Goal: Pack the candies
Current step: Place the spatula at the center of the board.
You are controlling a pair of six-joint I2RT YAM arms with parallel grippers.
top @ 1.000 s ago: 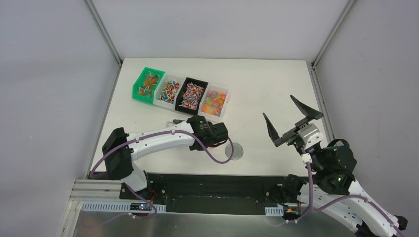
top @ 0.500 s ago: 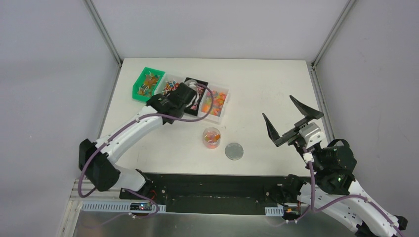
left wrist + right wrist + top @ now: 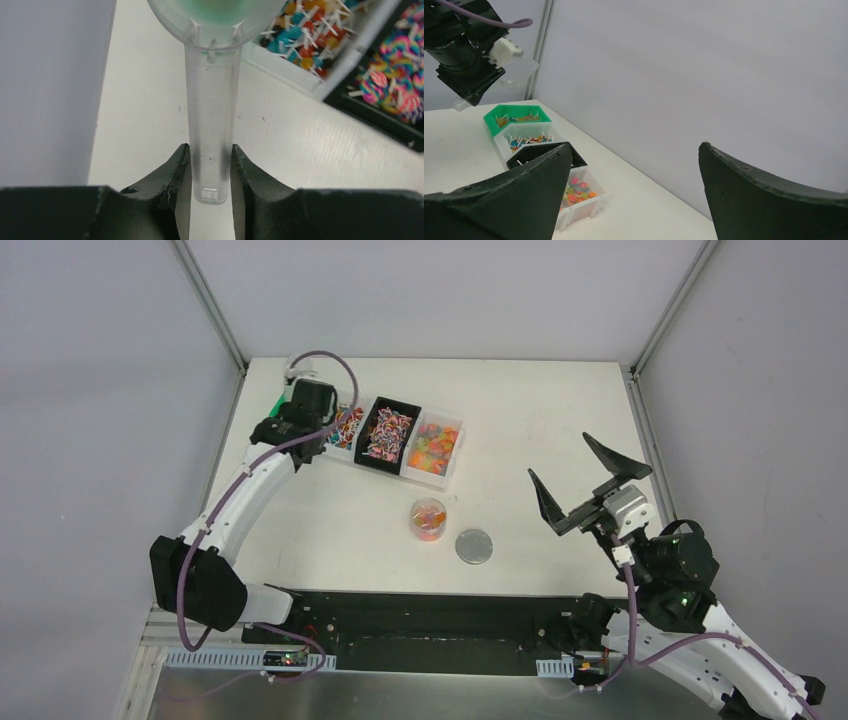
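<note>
Candies lie sorted in four bins at the back: a green bin (image 3: 276, 405), a white bin (image 3: 345, 427), a black bin (image 3: 388, 432) and a white bin of orange gummies (image 3: 433, 447). A clear cup (image 3: 428, 519) near the table's middle holds some orange and pink candies. My left gripper (image 3: 300, 402) hovers over the green bin, shut on the handle of a clear plastic scoop (image 3: 212, 125); the scoop's bowl (image 3: 220, 15) looks empty against the green. My right gripper (image 3: 590, 480) hangs open and empty, high at the right.
A grey round lid (image 3: 475, 545) lies flat just right of the cup. In the right wrist view the row of bins (image 3: 516, 117) runs along the grey back wall, with the left arm (image 3: 466, 65) above it. Metal frame posts stand at the table's back corners.
The left arm, with the scoop, swung from above the cup, across the bins, to the green bin at the back left. The cup now stands uncovered. The right arm stayed still.
</note>
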